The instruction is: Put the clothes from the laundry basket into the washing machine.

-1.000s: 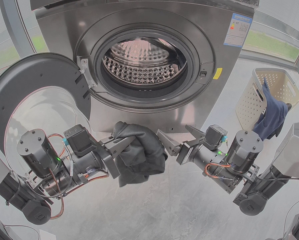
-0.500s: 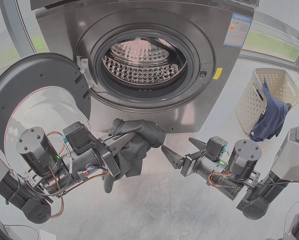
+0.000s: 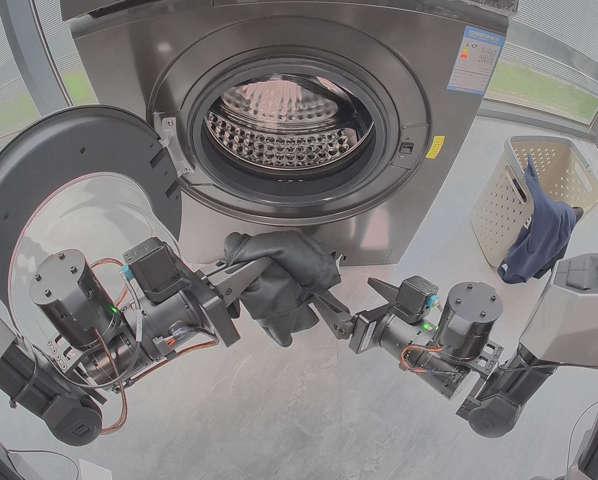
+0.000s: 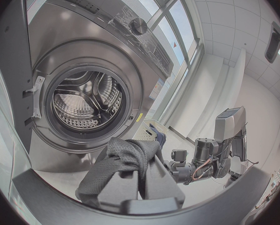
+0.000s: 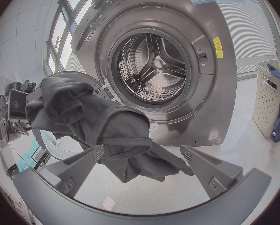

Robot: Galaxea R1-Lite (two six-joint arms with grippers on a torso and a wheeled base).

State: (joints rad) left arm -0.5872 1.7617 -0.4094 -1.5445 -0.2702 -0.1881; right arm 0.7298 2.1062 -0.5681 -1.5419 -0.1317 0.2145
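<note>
Over the pale tiled floor [image 3: 312,408] in front of the washing machine [image 3: 405,75], our left gripper [image 3: 259,273] is clamped on a limp dark grey garment [image 3: 289,265]. Our right gripper [image 3: 344,291] is spread wide just beside its hanging end. We judge the garment light and floppy, best taken by the bunched middle. To the machine's right, a blue garment [image 3: 545,235] drapes from the laundry basket [image 3: 505,208].

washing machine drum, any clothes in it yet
No, the drum shows bare metal; the dark garment hangs in the left gripper outside it.
</note>
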